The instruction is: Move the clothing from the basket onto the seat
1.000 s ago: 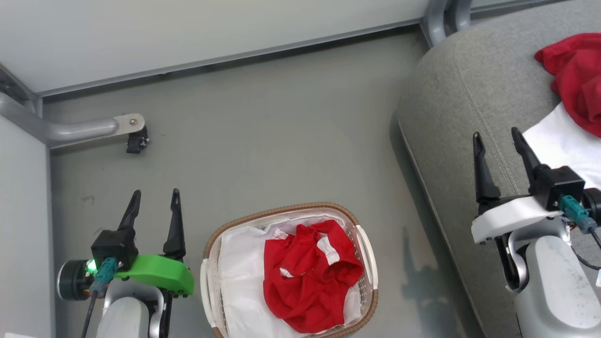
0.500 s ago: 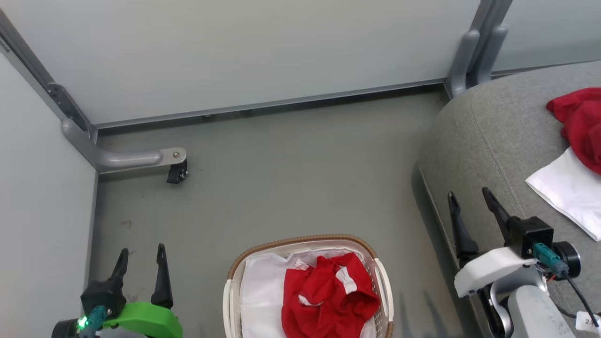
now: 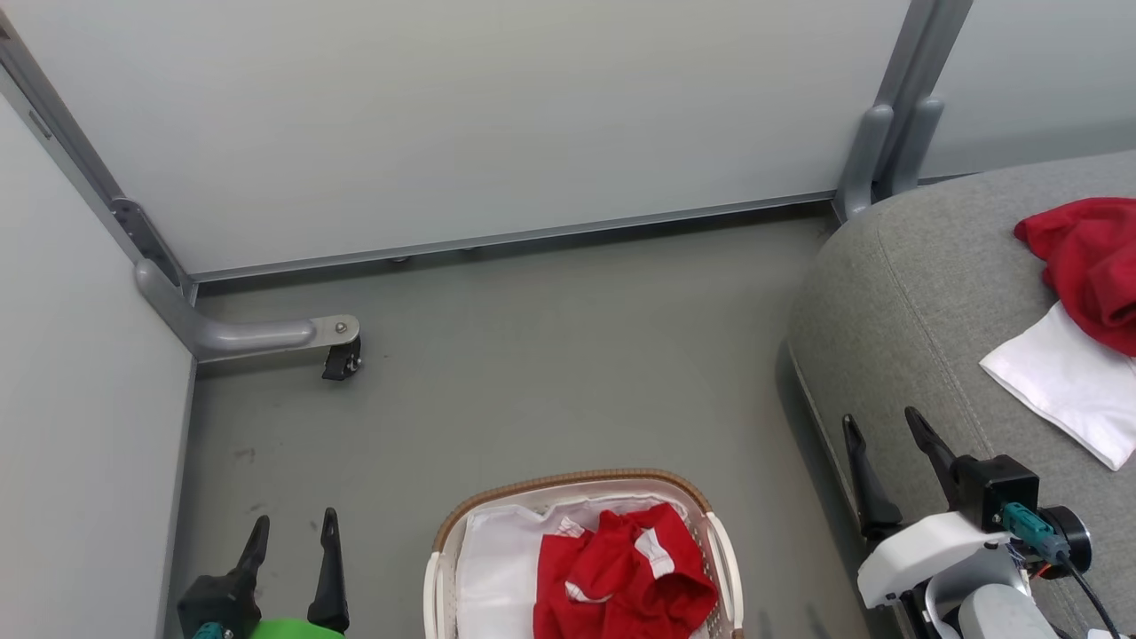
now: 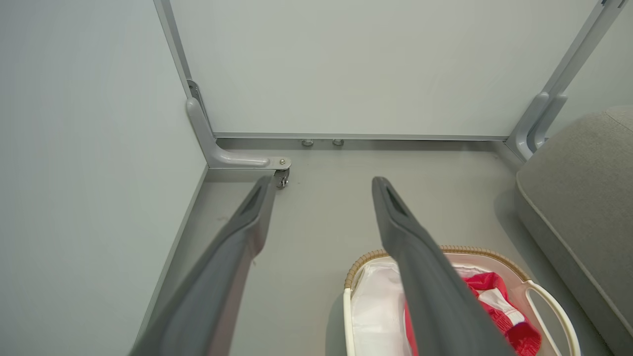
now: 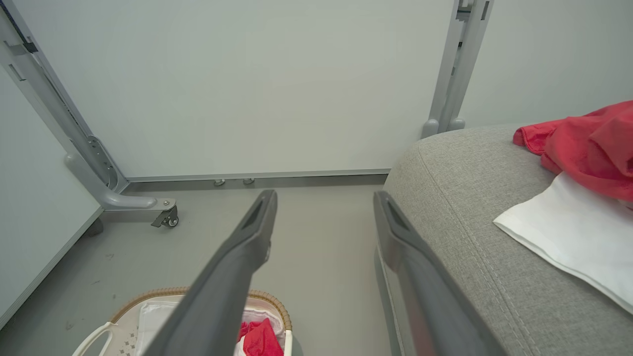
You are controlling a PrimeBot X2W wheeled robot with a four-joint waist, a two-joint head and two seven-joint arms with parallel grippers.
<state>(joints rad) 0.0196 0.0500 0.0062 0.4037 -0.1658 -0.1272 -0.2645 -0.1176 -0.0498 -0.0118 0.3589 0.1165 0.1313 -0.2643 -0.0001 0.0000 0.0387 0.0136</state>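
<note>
- A crumpled red garment [image 3: 621, 572] with white trim lies in the basket [image 3: 568, 482], bunched toward its right side.
- The basket is an oval white perforated tub with a brown woven rim and white handles. It stands on the grey floor [image 3: 550, 355], near the seat's edge but apart from it. A glossy white liner sheet [image 3: 497, 568] lies under the garment.
- The seat [image 3: 896, 293], a grey fabric cushion with a rounded edge and a stitched seam, bears a second red garment [image 3: 1087, 262] that overlaps a flat white cloth [image 3: 1061, 382].
- The left gripper [image 3: 295, 516] hangs over the floor to the left of the basket, fingers spread and holding nothing.
- The right gripper [image 3: 881, 416] hovers at the seat's front edge, fingers spread and empty.
- Pale panel walls [image 3: 488, 115] close off the space behind. A grey metal foot [image 3: 257, 335] with a caster [image 3: 342, 362] stands on the floor, well apart from the basket.
</note>
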